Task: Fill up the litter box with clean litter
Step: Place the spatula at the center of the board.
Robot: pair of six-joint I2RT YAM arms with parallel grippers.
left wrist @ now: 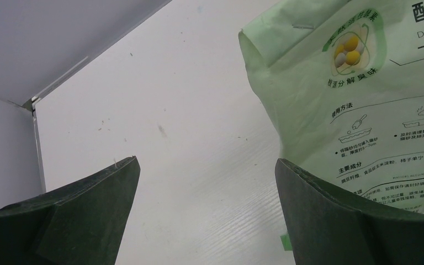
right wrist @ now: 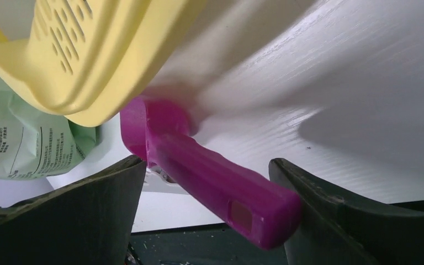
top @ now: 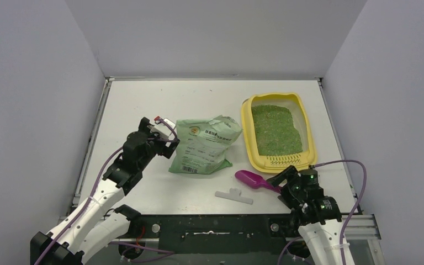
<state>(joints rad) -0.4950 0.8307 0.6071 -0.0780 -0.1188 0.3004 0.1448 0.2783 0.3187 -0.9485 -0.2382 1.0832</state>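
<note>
The yellow litter box (top: pixel 247 135) lies at the right of the table, its grille strip (top: pixel 282 161) at the near end. Bright-green clean litter (top: pixel 275 130) covers its floor. My right gripper (top: pixel 282 180) is open, its jaws on either side of the handle of a magenta scoop (top: pixel 253 179) that lies just in front of the box. In the right wrist view the handle (right wrist: pixel 221 185) rests against one finger, with a gap to the other, below the box's rim (right wrist: pixel 88 61). My left gripper (top: pixel 165 135) is open and empty beside the left edge of the green bag (top: pixel 204 144).
The printed bag stands mid-table and fills the right of the left wrist view (left wrist: pixel 359 83). A white clip (top: pixel 234 195) lies near the front edge, left of the scoop. Grey walls close in the table on three sides.
</note>
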